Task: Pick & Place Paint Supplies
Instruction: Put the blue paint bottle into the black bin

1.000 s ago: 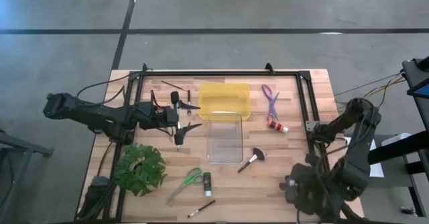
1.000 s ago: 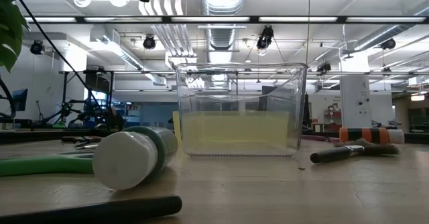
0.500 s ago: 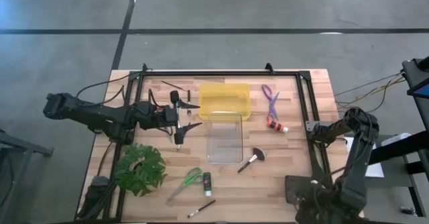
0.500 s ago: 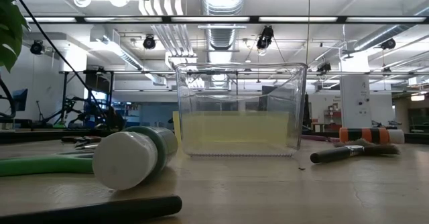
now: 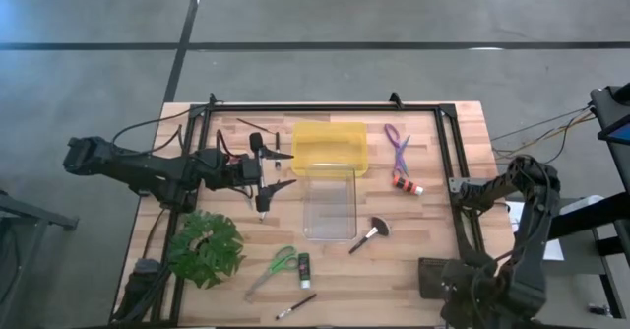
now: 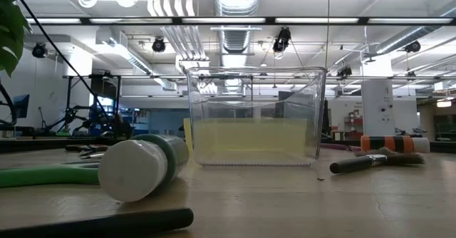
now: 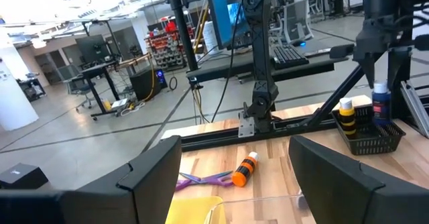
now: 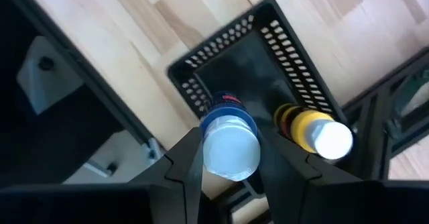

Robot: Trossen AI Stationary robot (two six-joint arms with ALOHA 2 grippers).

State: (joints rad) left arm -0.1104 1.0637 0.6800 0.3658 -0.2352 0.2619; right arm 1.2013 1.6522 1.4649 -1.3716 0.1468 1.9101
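Note:
My left gripper (image 5: 279,170) hangs open above the table, just left of the yellow bin (image 5: 330,148) and the clear bin (image 5: 330,206); both fingers (image 7: 153,177) show wide apart in the left wrist view. My right gripper (image 8: 230,133) is nearly closed at the near right corner, pointing down over a blue bottle with a white cap (image 8: 230,150) that stands in a black basket (image 8: 281,70) beside a yellow bottle (image 8: 322,135). Its fingers stand to either side of the cap. On the table lie purple scissors (image 5: 397,144), an orange bottle (image 5: 404,183), a broad brush (image 5: 371,233), green scissors (image 5: 276,263) and a green bottle (image 5: 303,265).
A green leafy plant (image 5: 205,248) sits at the near left. Thin dark brushes lie at the near edge (image 5: 295,306) and the far left (image 5: 251,124). A dark frame (image 5: 325,105) runs round the work area. Bare wood lies between the clear bin and the orange bottle.
My right arm has shifted toward the table's right and near edge, uncovering the black basket in the high view. My left arm and the things on the table have kept still.

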